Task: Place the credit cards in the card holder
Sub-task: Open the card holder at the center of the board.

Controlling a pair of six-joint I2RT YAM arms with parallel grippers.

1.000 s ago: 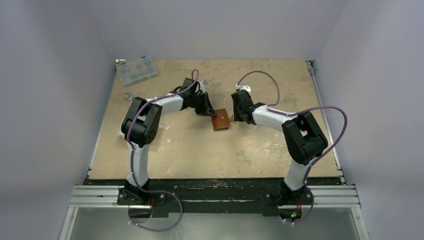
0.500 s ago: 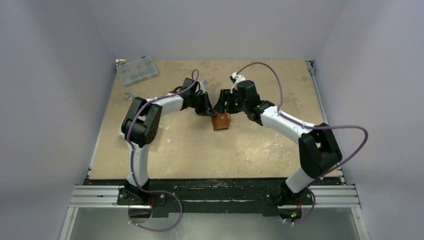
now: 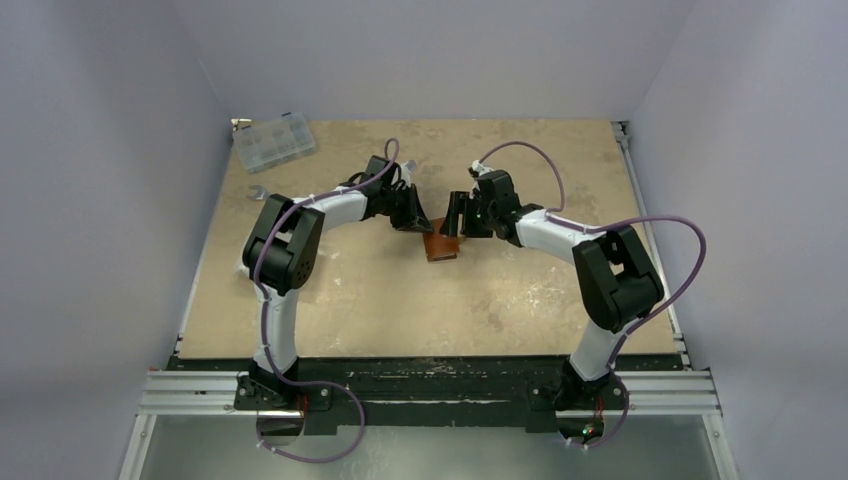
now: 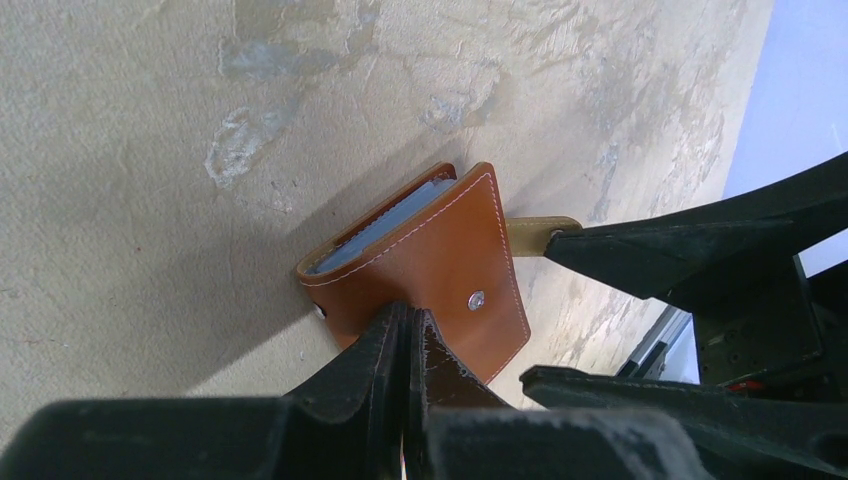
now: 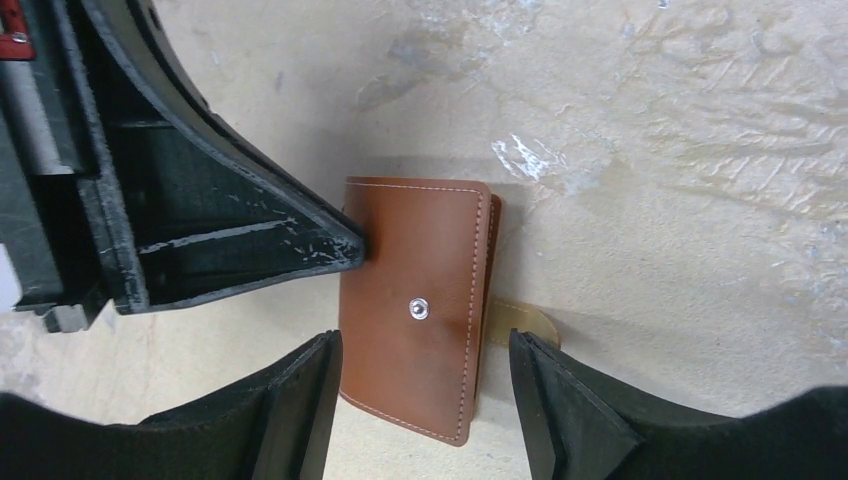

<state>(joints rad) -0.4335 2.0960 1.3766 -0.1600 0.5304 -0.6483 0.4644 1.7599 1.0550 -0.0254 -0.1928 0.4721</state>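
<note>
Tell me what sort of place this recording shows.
Probably a lab robot workcell: a scuffed tabletop boxed in by white walls, with the left arm and right arm bolted to an aluminium rail at its near edge.

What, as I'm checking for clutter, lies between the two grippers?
Only the card holder, closed; the left gripper touches its edge, and the open right gripper straddles it. The right wrist view shows it.

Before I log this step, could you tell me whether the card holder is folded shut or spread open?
Folded shut: the card holder lies flat, cover up, but its strap tab sticks out unsnapped.
</note>
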